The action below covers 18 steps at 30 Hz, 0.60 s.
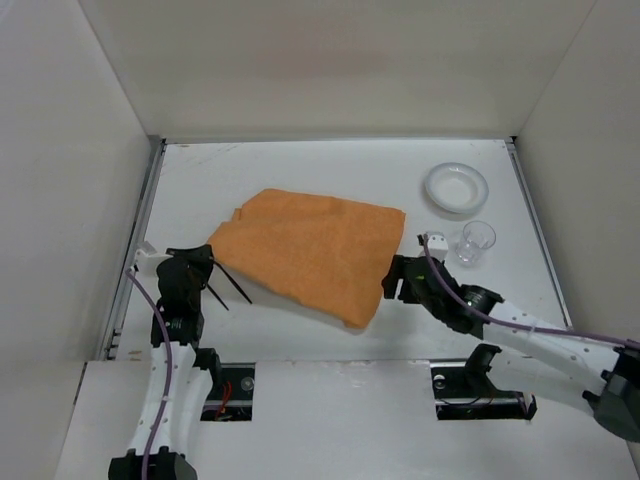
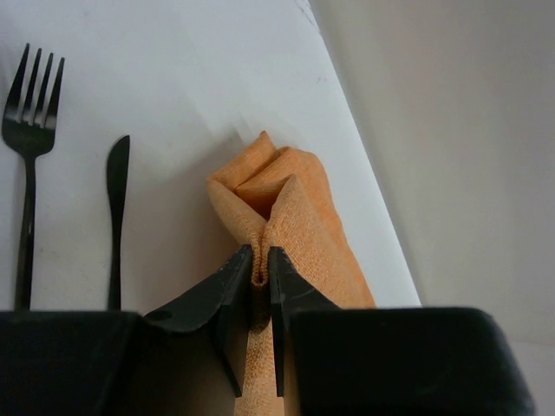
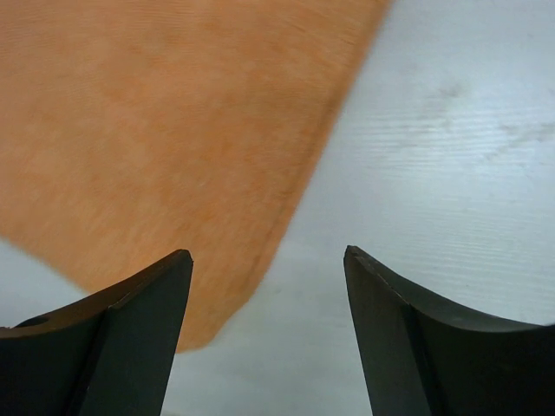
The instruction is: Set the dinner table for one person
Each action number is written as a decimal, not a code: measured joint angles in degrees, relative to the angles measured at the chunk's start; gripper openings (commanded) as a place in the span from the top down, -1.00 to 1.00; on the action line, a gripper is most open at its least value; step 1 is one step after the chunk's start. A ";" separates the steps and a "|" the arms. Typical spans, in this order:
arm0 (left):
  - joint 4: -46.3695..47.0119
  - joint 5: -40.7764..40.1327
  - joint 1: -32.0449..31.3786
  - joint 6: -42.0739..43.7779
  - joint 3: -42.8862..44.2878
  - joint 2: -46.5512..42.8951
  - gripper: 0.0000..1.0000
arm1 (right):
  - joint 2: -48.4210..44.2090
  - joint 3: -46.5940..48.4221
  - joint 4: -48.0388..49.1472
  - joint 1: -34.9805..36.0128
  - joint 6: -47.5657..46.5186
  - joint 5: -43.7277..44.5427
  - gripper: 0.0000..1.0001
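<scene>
The two black fingers (image 2: 227, 286) are closed tight on a bunched fold of an orange cloth (image 2: 299, 204), which stands in a crumpled peak just beyond their tips. To the left, a black fork (image 2: 30, 130) and a black knife (image 2: 116, 199) lie side by side on the white desk (image 2: 173, 69), apart from the cloth. A pale wall (image 2: 451, 130) runs along the desk's right edge.

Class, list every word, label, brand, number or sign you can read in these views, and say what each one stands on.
None: no readable text shows in any view.
The orange cloth, fork, knife, white dish, clear cup and white table bear no marks where visible.
</scene>
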 measured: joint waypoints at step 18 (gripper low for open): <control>4.26 -1.09 -3.50 0.50 -3.17 6.43 0.83 | 31.85 -0.46 24.59 -17.09 9.46 -15.74 0.76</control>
